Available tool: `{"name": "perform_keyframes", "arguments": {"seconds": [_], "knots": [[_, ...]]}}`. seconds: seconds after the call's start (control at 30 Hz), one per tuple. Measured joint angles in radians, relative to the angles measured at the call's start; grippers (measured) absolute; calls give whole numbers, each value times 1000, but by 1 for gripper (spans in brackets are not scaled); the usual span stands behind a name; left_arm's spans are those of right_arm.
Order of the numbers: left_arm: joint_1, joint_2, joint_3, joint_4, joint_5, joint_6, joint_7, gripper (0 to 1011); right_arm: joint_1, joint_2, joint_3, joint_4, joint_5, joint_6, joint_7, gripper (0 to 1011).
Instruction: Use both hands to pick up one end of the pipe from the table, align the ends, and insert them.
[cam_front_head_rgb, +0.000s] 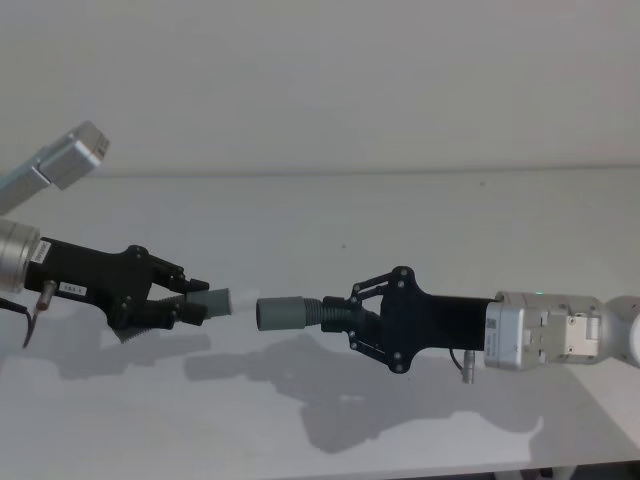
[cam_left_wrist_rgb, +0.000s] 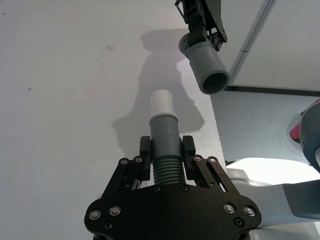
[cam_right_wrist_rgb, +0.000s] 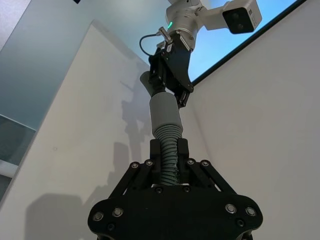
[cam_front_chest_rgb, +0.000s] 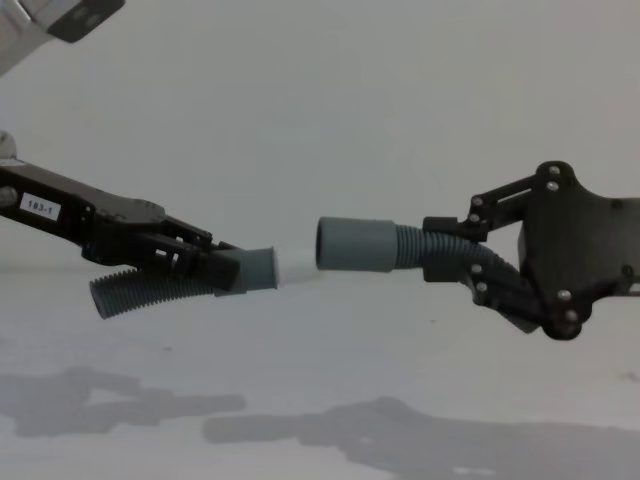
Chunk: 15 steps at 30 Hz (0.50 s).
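- The left black ribbed-fingered gripper (cam_front_head_rgb: 195, 303) hangs above the plain white table (cam_front_head_rgb: 420, 215), left of its middle, jaws clamped on a dark grey ribbed hose piece (cam_front_chest_rgb: 130, 293).
- Its white plug tip (cam_front_head_rgb: 240, 300) faces the wide grey socket cuff (cam_front_head_rgb: 283, 313). There seems to be a thin gap between them.
- The right black gripper (cam_front_head_rgb: 345, 318), right of the middle, grips the second ribbed hose (cam_front_chest_rgb: 450, 250) tightly.

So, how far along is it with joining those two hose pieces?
Done: both pieces are off the table, the left gripper shut on the plug piece, the right gripper on the socket piece. In hand: lining up the white tip with its mouth. Still to do: pushing it in; a gap shows.
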Motion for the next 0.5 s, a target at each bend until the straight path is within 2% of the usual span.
{"name": "perform_keyframes", "arguments": {"seconds": [0.5], "knots": [[0, 0, 0, 0, 0, 0, 0, 339, 21, -2, -17, 53, -13, -33, 3, 161]]}}
